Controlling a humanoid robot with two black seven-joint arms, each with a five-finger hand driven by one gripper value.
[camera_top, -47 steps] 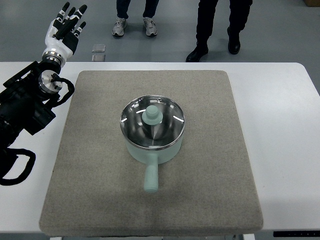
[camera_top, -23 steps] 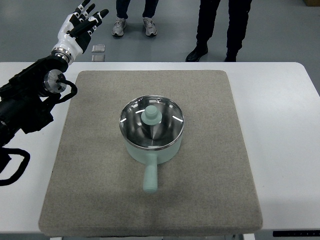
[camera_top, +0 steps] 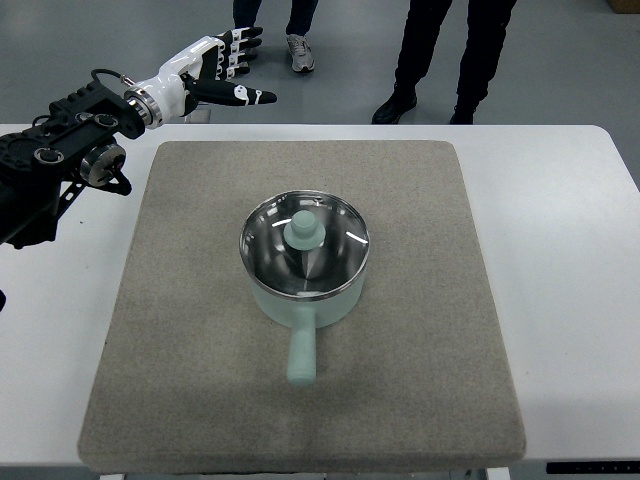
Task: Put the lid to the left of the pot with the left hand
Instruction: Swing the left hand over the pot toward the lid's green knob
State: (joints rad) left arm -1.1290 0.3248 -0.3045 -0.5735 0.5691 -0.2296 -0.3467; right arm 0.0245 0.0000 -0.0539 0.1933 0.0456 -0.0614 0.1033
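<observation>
Since the earlier frames, the left hand (camera_top: 215,72) has swung from an upright pose near the picture's upper left corner to point rightward along the table's far edge, its arm now stretched from the left side across the white table (camera_top: 570,220). Its fingers (camera_top: 240,45) are extended and spread, holding nothing. It sits beyond the far left corner of the grey mat (camera_top: 200,380), well apart from the pot (camera_top: 305,285). That pale green pot stands near the mat's middle with its handle (camera_top: 302,355) pointing toward the robot. The lid (camera_top: 335,265), a shiny metal disc with a pale green knob (camera_top: 303,231), is still on top of the pot, apparently seated level on the rim. Nothing of the task proper is done yet; the step in hand looks like the approach, with the hand being brought round toward the lid. The next move would call for carrying the hand inward and down over the knob, closing the fingers around it, and lifting straight enough that the pot does not get dragged along. The bare stretch of mat to the left of the pot looks like room enough to set the lid down. Two people's legs (camera_top: 440,50) show at the far side of the table. No right hand is in view.
</observation>
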